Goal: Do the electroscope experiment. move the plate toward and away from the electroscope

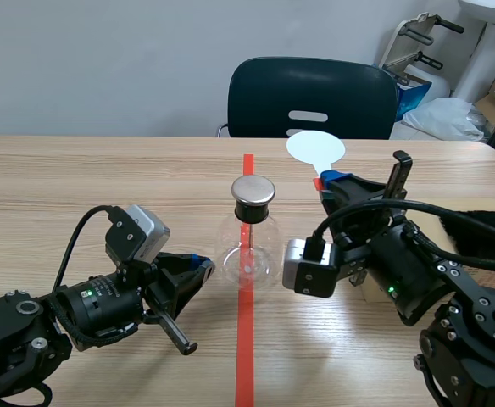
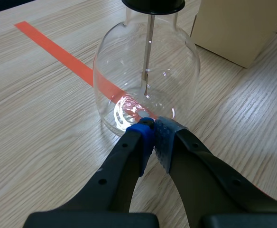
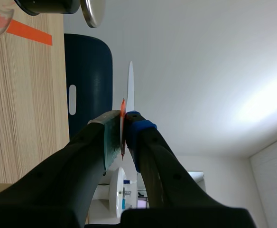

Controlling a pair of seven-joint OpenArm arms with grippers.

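Note:
The electroscope (image 1: 247, 237) is a clear glass flask with a round metal cap (image 1: 253, 190) and a thin rod inside; it stands on the red tape line mid-table. My left gripper (image 1: 198, 264) lies low just left of the flask, shut on nothing, its pads (image 2: 153, 137) meeting right at the flask's base (image 2: 145, 80). My right gripper (image 1: 330, 181) is shut on the red handle of a white round plate (image 1: 315, 148), held upright in the air to the right of the cap. In the right wrist view the plate (image 3: 130, 88) shows edge-on between the pads, the cap (image 3: 92, 10) beyond it.
A beige box (image 2: 238, 28) sits on the table right of the flask, behind my right arm. A dark chair (image 1: 311, 97) stands across the table. Dark fuzzy cloth (image 1: 476, 229) lies at the far right.

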